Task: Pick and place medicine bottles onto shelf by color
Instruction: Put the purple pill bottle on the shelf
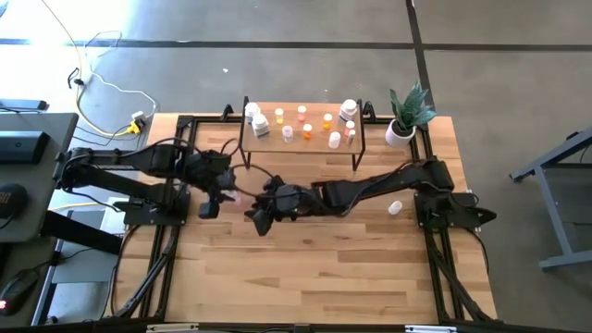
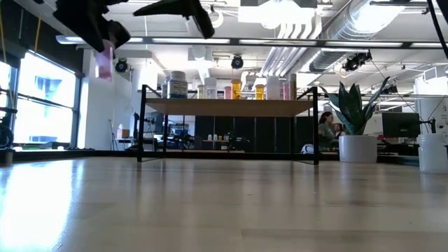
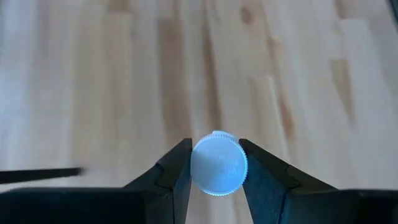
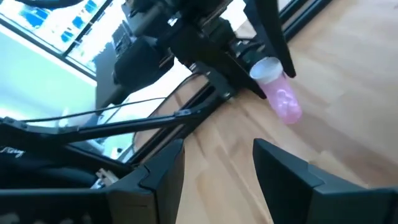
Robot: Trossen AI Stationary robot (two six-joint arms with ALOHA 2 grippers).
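My left gripper [image 1: 225, 192] is shut on a small pink bottle with a white cap [image 4: 278, 93], high over the table's middle left. The bottle also shows in the low view [image 2: 104, 63]. My right gripper [image 4: 217, 168] is open and empty, close beside it toward the table's middle [image 1: 261, 218]. The light-wood shelf [image 1: 277, 143] on black legs stands at the far middle. Larger white bottles [image 1: 255, 118] stand on its left part, orange ones [image 1: 306, 130] in the middle, and white and pink ones [image 1: 348, 115] on the right. A white bottle [image 1: 395, 207] lies on the table to the right. My left gripper pinches the pink bottle's white cap [image 3: 217, 165] between its two fingers, one on either side of the cap. The fingers come from above, pointing down. The bottle hangs roughly upright below them [image 2: 104, 66], lifted clear of the table.
A green plant in a white pot [image 1: 404, 118] stands at the far right, beside the shelf. Black frame rails [image 1: 157, 250] run along the table's left and right sides. The near half of the wooden tabletop [image 1: 305, 277] is bare.
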